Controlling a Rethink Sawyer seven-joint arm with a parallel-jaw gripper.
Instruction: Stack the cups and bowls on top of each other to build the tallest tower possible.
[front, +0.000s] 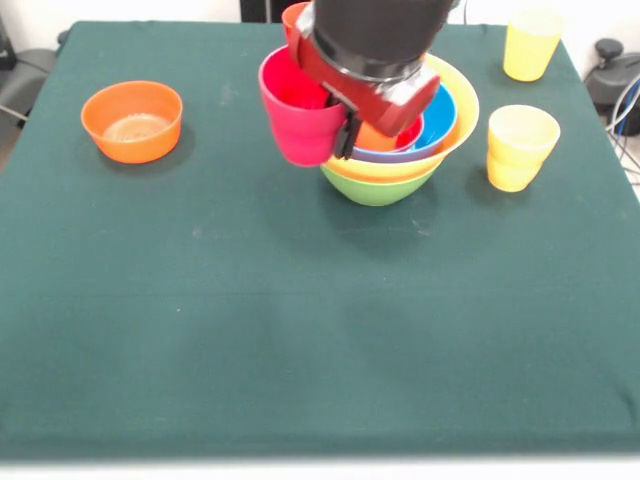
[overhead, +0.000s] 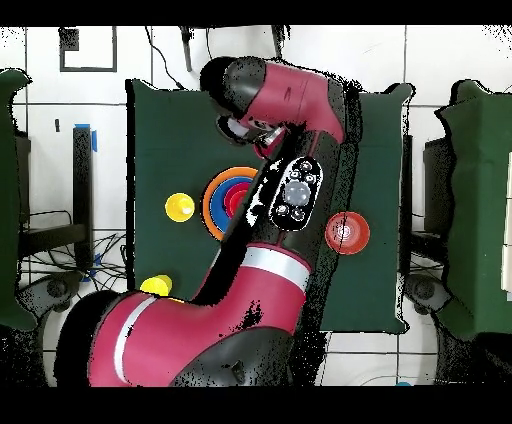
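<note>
My gripper (front: 343, 135) is shut on the wall of a magenta-pink cup (front: 295, 115), mouth up and slightly tilted, held just left of the tower. The tower (front: 395, 150) has a green bowl (front: 378, 188) as base, then the wide yellow bowl (front: 462, 118), a blue bowl (front: 440, 118), and magenta and orange pieces inside, partly hidden by my arm. From overhead the tower (overhead: 222, 200) shows as coloured rings beside the arm. An orange bowl (front: 132, 120) sits at the far left. Two yellow cups (front: 520, 147) (front: 531, 42) stand on the right.
An orange cup (front: 292, 20) peeks out behind my arm at the top. Overhead, the arm covers the table's middle; yellow cups (overhead: 179, 207) (overhead: 156, 285) lie left of it and the orange bowl (overhead: 347, 232) lies to its right. The green cloth's edges (front: 320, 445) are near.
</note>
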